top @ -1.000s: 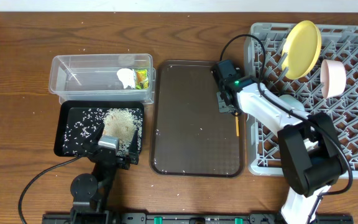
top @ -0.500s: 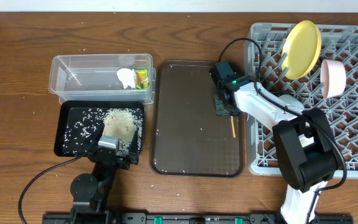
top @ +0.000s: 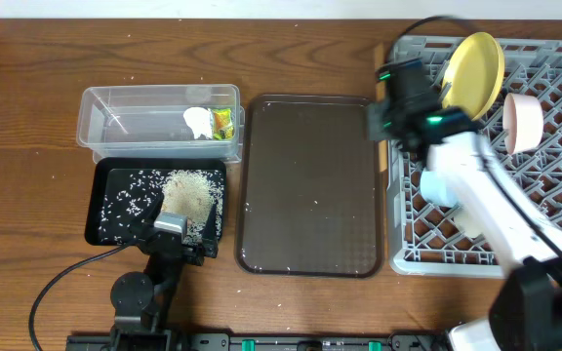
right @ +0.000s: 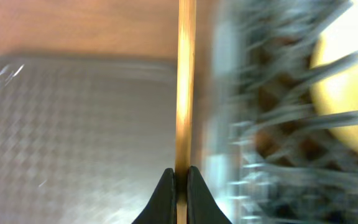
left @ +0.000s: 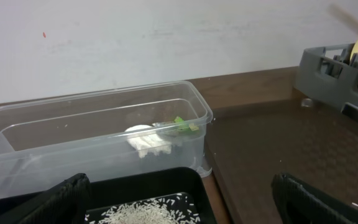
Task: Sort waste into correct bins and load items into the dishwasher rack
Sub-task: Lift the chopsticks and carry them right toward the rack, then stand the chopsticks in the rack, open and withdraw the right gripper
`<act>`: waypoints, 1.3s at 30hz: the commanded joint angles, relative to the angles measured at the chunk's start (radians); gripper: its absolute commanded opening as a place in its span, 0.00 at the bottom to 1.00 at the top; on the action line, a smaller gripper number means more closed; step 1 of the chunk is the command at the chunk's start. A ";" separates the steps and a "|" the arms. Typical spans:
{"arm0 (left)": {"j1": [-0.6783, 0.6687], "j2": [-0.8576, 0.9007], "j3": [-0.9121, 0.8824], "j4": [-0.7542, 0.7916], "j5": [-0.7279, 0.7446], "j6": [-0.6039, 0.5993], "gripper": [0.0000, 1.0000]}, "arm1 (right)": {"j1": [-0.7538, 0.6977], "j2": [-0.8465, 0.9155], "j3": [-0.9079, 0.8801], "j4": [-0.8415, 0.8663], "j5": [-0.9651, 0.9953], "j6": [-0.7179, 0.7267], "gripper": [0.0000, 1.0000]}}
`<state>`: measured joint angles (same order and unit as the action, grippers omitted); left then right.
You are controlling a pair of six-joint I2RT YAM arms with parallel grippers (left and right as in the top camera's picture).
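My right gripper is shut on a thin wooden chopstick and holds it over the gap between the brown serving tray and the grey rack. In the right wrist view the chopstick runs straight out of the shut jaws. A yellow plate and a pink bowl stand on edge in the rack. My left gripper is open and empty above the black tray, which holds rice. The clear tub holds the tissue and the wrapper. The blue bowl is in the rack; the cup and a second chopstick are out of view.
The dark brown serving tray lies between the bins and the rack, with a few specks on it. The left wrist view shows the tub, the black tray and the rack's corner. The wall is just behind the table.
My right gripper has lifted the chopstick off the brown tray's right side and moved up and right to the rack's left edge. The left arm has not moved.
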<state>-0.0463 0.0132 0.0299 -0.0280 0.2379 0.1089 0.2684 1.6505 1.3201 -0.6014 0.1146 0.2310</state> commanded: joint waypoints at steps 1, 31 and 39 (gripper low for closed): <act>0.006 -0.003 -0.026 -0.018 0.020 0.010 0.95 | -0.070 0.029 -0.006 -0.025 0.041 -0.050 0.01; 0.006 -0.003 -0.026 -0.018 0.020 0.010 0.95 | 0.200 -0.571 -0.005 -0.279 -0.455 -0.156 0.99; 0.006 -0.003 -0.026 -0.018 0.020 0.010 0.95 | 0.193 -0.691 -0.005 -0.442 -0.386 -0.184 0.99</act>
<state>-0.0463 0.0132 0.0299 -0.0280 0.2379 0.1089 0.4572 0.9974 1.3132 -1.0363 -0.3092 0.0776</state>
